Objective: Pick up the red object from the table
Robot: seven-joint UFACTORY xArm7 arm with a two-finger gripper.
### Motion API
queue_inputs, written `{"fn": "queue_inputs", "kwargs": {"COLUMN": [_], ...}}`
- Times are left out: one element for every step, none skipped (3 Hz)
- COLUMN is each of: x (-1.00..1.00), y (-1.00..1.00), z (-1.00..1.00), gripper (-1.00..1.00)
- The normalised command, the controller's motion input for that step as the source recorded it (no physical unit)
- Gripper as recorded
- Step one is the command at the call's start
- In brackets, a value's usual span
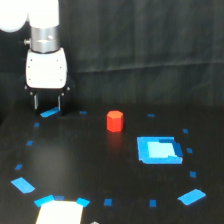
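**Red block alone mid-worktop, pincer off at the far left**

Down at the near edge of the black worktop (pixel 75 160), a pale rectangular patch (pixel 59 212) catches the light, flanked by blue tape marks (pixel 23 185) scattered along the near side. One more angled strip of blue tape (pixel 192 196) lies toward the near corner on the exterior view's right.

Moving back, there's the bright blue square patch (pixel 159 149), lying flat, right of centre in the exterior view. Just beyond it and a little to the exterior view's left stands the red object (pixel 115 121), upright on the worktop, roughly central, apart from the blue square and touching nothing else.

Further back, near the far edge on the exterior view's left, the pincer (pixel 47 103) hangs below its white housing, pointing straight down. Its two dark fingers (pixel 36 101) are spread with a gap between them and nothing in it. The tips sit low, just above a short blue tape strip (pixel 49 113). The pincer is well apart from the red object.
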Motion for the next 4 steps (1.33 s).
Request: {"fn": "queue_inputs", "kwargs": {"x": [0.73,0.88,1.0,1.0], "y": [-0.27,-0.09,-0.61,0.17], "z": [-0.69,-0.45,-0.27,-0.21], "gripper": [1.0,0.83,1.0,1.0]}}
